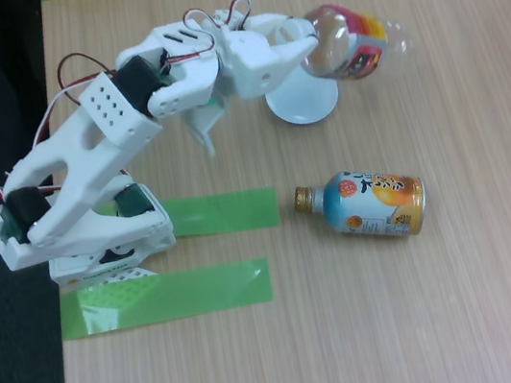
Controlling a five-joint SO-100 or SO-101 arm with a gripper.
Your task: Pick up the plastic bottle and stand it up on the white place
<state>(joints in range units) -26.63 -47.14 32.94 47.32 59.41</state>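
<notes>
Gripper [318, 44] holds plastic bottle [355, 41] sideways (long axis left-right).

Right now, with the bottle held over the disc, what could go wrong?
1. The plastic bottle is tilted in the jaws of the gripper, not upright; released like this, it may topple.
2. The white place is small, so the base could land off its edge.
3. A fall could knock the orange-and-blue can nearby.

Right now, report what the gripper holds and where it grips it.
The gripper is shut on the plastic bottle, gripping it at its neck end, opposite the base. The bottle is tilted above the white place.
</notes>
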